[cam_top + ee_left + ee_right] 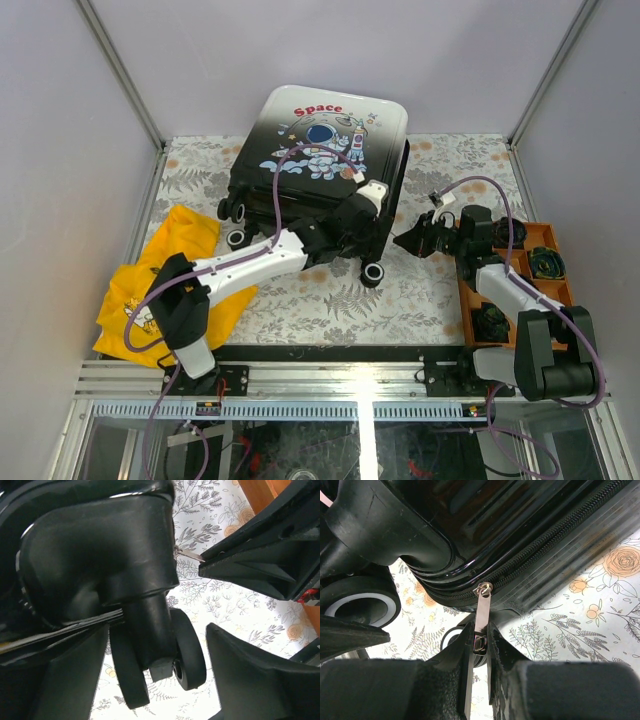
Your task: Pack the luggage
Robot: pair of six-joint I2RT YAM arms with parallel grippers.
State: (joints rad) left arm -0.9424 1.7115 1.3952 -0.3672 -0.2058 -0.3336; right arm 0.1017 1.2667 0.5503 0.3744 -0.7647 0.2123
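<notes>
Floral-print surface point(400, 290) boxed in by plain white walls, so it's tight at the back, where the luggage point(320, 150) lies flat and closed, glossy hard shell up. A crumpled yellow shirt point(185, 250) hugs the left edge and an orange tray point(530, 232) the right. The left gripper point(165, 645) has its jaws spread wide either side of a black caster wheel point(186, 656). The right gripper point(479, 630) has its jaws pinched tight on the flat metal zipper pull point(481, 611).

**A:** Left arm point(250, 262), off the rail point(350, 378): white links, chunky black joints, a lilac cable point(274, 200) running along it.

**B:** Right arm point(505, 290), same rail, same white-and-black build, with its own lilac lead point(480, 179). And those fingers point(507, 652): matte black, grainy plastic.
</notes>
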